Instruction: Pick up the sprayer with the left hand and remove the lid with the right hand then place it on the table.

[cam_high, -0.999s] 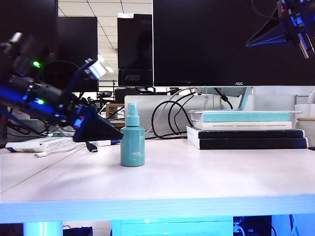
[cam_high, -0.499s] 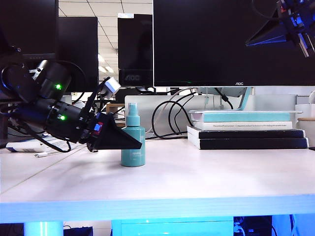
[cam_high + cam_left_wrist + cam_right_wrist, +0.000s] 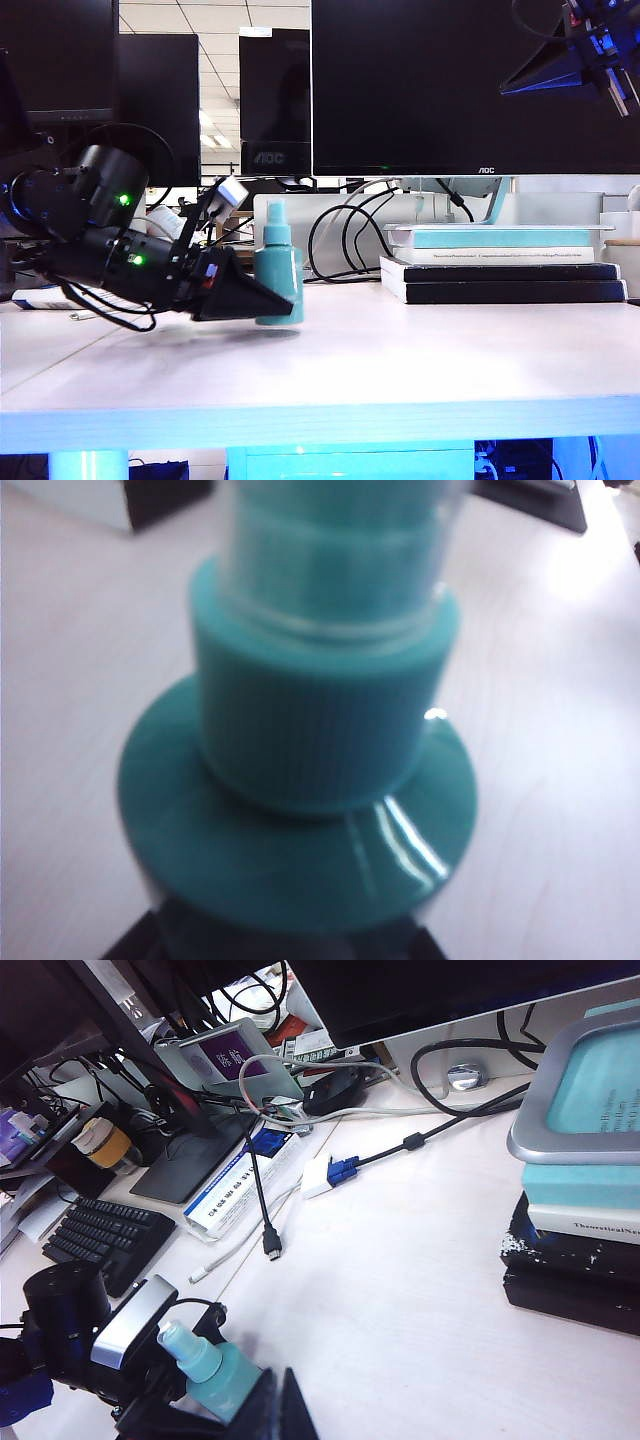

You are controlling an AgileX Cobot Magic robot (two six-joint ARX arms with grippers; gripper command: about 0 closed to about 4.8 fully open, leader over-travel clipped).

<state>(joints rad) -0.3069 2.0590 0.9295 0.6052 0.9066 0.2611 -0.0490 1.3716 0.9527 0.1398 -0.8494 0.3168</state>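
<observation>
Left hand [image 3: 262, 300]: we see its fingers clamped around the sprayer [image 3: 277, 280], lid [image 3: 340, 550] on.
Right hand [image 3: 545, 72]: raised, closed, empty.

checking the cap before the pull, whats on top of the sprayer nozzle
A clear lid sits over the teal nozzle of the sprayer. The left gripper covers the bottle's lower body; the right gripper hangs high, away.

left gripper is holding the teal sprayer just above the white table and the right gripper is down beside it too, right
Not quite. The left gripper holds the sprayer just above the table, but the right gripper hangs high above the books, far from it, as the exterior view shows.
</observation>
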